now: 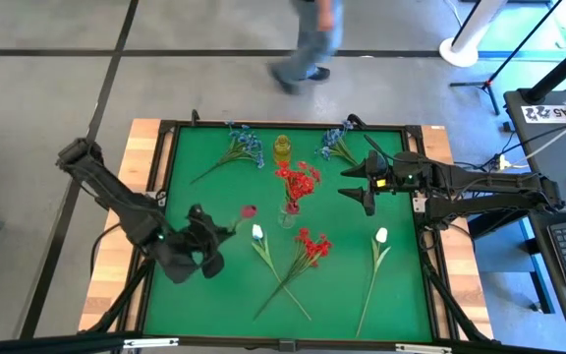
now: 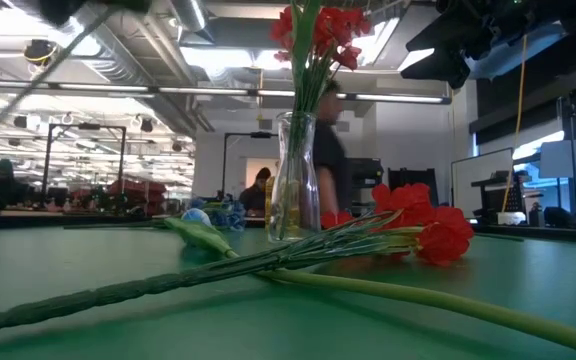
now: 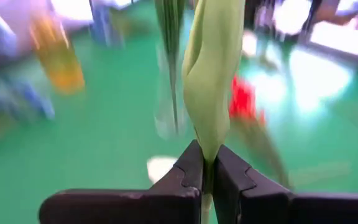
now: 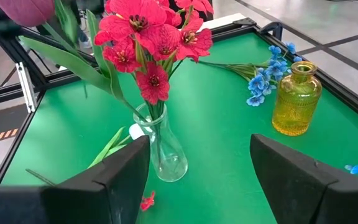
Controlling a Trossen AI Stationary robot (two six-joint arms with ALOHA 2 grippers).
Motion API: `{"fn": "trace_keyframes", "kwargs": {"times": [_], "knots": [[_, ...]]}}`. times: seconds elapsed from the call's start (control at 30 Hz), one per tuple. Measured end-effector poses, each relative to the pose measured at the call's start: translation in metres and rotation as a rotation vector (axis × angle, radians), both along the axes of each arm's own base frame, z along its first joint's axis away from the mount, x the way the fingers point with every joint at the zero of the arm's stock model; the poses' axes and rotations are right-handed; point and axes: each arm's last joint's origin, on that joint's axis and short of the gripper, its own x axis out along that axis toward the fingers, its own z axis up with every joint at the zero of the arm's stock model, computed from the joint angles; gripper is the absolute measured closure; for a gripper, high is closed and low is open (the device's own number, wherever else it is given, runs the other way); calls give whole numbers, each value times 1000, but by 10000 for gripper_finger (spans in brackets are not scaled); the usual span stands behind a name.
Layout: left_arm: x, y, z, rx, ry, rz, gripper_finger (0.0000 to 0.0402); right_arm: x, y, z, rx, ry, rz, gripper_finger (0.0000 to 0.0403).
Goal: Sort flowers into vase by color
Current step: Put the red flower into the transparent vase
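Already the left hand (image 1: 216, 234) is pressed together on the green stem of a pink rosebud (image 1: 249, 210), holding it lifted just beside the clear vase (image 1: 289, 214), which has red flowers (image 1: 298, 181) standing in it. The right hand (image 1: 360, 184) hovers spread and empty on the vase's other side, near the yellow bottle (image 1: 282, 148). On the green bench (image 1: 411, 285) lie two white buds (image 1: 257, 233), a red bunch (image 1: 311, 244) and blue sprigs (image 1: 244, 144). The grip sits high on a long stem, so the lower end may sway and miss the narrow neck, or snag the red blooms and tip the light vase. Pinching at a leaf could also let the stem slip.
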Motion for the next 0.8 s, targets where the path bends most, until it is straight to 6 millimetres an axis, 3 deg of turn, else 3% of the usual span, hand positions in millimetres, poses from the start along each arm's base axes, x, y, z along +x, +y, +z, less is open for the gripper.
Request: {"fn": "trace_keyframes", "kwargs": {"times": [0.17,0.4,0.63,0.8], "knots": [[5,7,25,102,-126,-61,393,1,0,-1,0,4,0,127],[28,18,50,118,-266,-334,392,11,-1,-10,6,57,0,127],[38,44,72,221,-411,-315,392,20,-1,-16,-8,74,11,127],[45,59,68,279,-489,-378,392,20,3,-15,-28,70,20,127]]}}
